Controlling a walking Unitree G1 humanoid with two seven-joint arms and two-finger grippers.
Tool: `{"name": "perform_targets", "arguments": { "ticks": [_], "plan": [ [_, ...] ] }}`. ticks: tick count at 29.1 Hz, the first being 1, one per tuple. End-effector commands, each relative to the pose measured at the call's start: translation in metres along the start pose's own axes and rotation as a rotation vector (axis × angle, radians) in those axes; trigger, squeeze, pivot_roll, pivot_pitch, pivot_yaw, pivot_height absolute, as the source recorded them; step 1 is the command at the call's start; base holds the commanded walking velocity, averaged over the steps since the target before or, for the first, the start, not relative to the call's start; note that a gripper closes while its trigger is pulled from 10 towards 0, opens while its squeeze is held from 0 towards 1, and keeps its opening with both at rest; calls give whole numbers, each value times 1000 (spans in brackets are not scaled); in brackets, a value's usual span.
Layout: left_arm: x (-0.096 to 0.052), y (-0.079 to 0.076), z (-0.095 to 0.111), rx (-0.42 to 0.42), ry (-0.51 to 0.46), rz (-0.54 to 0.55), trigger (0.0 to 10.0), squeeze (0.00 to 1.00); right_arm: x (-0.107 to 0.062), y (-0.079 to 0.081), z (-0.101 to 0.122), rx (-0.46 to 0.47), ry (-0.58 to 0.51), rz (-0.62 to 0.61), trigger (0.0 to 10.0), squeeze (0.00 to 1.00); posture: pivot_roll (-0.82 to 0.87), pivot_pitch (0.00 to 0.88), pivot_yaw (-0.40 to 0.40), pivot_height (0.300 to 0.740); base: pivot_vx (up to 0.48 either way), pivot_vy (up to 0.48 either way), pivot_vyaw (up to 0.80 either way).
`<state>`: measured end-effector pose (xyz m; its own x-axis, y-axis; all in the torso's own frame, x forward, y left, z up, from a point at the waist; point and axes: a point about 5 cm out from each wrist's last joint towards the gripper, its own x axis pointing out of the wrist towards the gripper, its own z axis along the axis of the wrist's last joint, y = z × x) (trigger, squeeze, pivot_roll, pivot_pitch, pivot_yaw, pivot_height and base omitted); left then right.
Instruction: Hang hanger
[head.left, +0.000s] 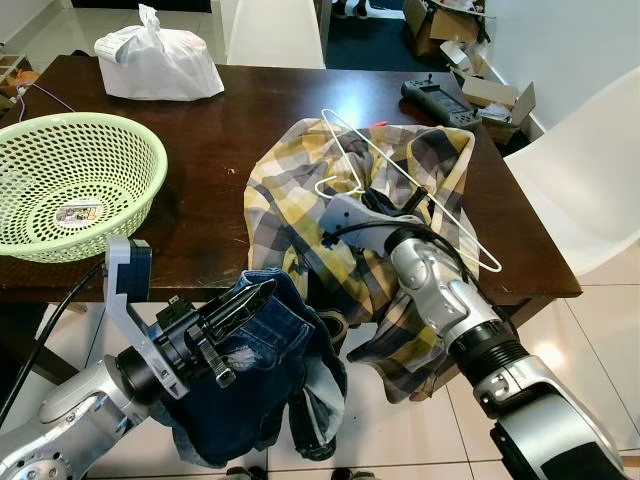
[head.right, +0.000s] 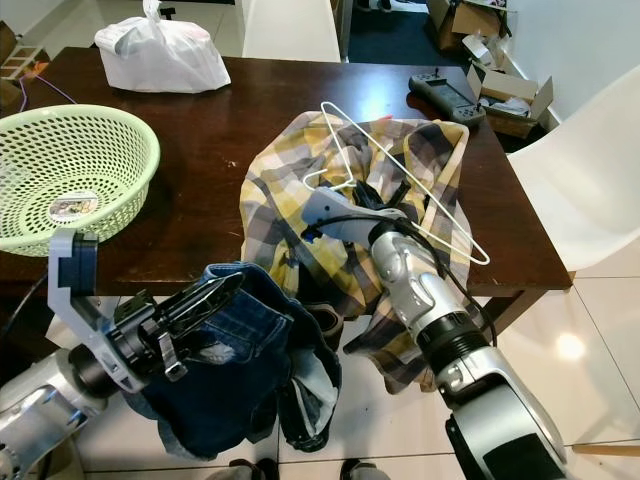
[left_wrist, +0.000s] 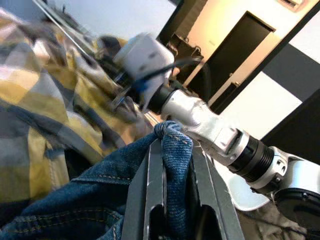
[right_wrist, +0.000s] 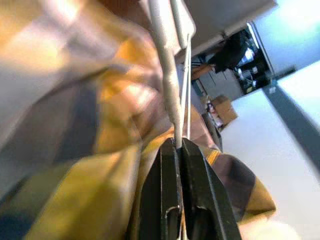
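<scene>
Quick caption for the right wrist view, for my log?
Right gripper pinches the white wire hanger against the yellow plaid shirt.

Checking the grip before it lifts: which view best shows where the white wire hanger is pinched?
The right wrist view: the right gripper shuts on the white wire hanger. Both eye views show part of its outline on the plaid shirt.
</scene>
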<state>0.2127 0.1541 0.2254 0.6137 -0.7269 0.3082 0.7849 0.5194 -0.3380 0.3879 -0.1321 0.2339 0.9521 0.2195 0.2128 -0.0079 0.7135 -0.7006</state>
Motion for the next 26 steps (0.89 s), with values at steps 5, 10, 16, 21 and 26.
{"name": "perform_targets", "arguments": {
  "ticks": [5, 10, 16, 21, 26],
  "plan": [
    [10, -1, 20, 71, -76, -49, 10000, 0, 1, -72, 13, 293, -106, -153, 0, 0, 49, 151, -52, 740, 0, 0, 0],
    [15, 0, 16, 89, -35, -69, 10000, 0, -12, -107, -6, 599, -134, -77, 0, 0, 44, 131, -48, 740, 0, 0, 0],
    [21, 1, 8, 71, -25, -60, 10000, 0, -27, -96, 1, 810, -248, 49, 0, 0, 41, 118, -43, 740, 0, 0, 0],
    [34, -4, -3, 31, -21, -98, 10000, 0, -34, -79, 8, 904, -309, 112, 0, 0, 37, 100, -32, 740, 0, 0, 0],
    [43, -7, -6, 12, -22, -128, 10000, 0, -35, -50, 10, 815, -239, 272, 0, 0, 36, 99, -29, 740, 0, 0, 0]
  ]
}}
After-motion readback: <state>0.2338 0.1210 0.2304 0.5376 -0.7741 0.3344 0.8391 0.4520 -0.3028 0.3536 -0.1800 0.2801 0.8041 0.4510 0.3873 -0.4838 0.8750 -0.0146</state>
